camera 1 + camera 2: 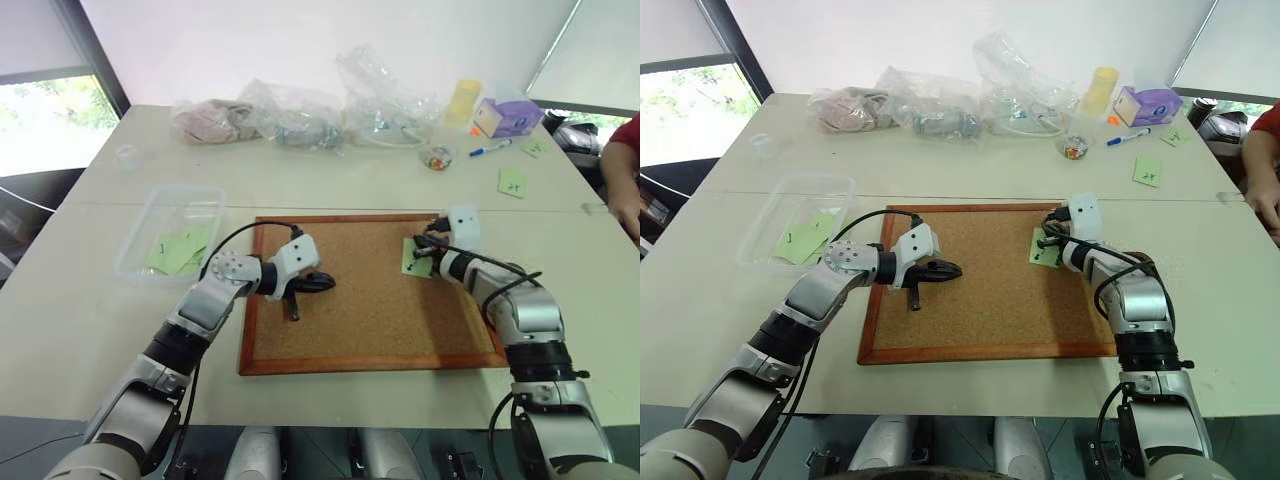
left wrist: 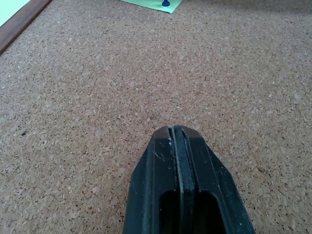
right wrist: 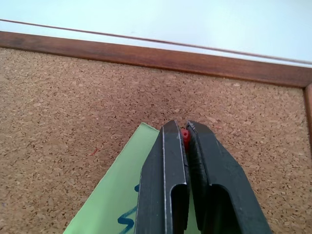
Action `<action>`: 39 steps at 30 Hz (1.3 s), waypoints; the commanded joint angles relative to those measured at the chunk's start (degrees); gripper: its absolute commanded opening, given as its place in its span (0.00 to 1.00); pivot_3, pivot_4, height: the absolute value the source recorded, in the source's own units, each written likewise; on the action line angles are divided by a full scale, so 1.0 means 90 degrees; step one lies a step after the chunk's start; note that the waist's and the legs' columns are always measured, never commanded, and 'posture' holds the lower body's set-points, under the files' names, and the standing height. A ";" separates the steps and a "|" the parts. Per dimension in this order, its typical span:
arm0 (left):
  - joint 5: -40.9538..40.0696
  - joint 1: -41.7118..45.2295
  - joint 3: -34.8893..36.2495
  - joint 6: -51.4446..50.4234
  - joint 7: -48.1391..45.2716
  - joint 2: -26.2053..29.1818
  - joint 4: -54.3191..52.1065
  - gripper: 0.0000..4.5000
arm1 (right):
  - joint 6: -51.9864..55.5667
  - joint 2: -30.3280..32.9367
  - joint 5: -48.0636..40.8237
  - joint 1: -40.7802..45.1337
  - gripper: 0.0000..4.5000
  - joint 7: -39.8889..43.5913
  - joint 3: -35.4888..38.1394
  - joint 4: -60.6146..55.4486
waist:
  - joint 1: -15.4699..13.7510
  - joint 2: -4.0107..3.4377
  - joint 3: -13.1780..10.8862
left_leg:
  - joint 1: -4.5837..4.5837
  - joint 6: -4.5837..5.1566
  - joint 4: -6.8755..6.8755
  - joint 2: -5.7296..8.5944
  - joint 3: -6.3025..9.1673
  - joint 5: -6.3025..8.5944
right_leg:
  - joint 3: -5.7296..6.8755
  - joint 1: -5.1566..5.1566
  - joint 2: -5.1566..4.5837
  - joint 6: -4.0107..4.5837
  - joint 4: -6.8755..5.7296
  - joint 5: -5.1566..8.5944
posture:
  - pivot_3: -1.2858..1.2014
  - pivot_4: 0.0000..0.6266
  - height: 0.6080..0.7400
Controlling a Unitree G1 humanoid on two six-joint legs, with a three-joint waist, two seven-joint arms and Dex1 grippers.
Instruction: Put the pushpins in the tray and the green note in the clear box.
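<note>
The right gripper is pinched closed on a small red-orange pushpin, whose head shows as a sliver between the two black fingertips. That pin stands at the far corner of the green note, which lies flat on the corkboard near the board's far right corner, just short of its wooden frame. The pin's shaft appears to run down into the cork, so the pull it calls for is probably straight up and away from the board, along that axis, with the note likely to lift or shift if the pull goes sideways.

A blue pin sits in another edge of the same note, on the side toward the board's middle. The left gripper points across the board toward it, closed on nothing, hovering over bare cork near the board's left edge; the right arm is much the nearer of the two to the note.

The clear box rests on the table beyond the board's left edge, already holding green notes, well apart from the pinned one.
</note>
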State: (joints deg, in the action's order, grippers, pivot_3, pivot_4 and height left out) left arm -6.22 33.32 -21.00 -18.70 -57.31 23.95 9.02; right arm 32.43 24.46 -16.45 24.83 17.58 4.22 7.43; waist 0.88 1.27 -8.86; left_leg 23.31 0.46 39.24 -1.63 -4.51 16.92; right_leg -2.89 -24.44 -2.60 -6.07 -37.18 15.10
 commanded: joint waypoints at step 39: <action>0.0203 -0.0063 -0.0119 0.0009 -0.0117 -0.0117 0.0173 0.00 | -0.0274 -0.0316 -0.0054 -0.0271 0.44 -0.0087 0.0531 -0.0610 | -0.0006 -0.0011 0.0000 | -0.0002 0.0000 0.0000 0.0001 0.0000 0.0000 | 0.0000 0.0001 -0.0001 0.0000 0.0000 0.0000 | 0.52 0.24 0.98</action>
State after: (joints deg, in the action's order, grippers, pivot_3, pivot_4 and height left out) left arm -5.50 33.64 -20.98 -18.23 -57.83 22.90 10.01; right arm 29.79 21.38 -16.53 22.17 16.83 7.79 3.62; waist 0.83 1.17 -8.86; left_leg 23.30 0.46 39.24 -1.62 -4.51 16.92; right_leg -2.89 -24.43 -2.61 -6.07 -37.18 15.10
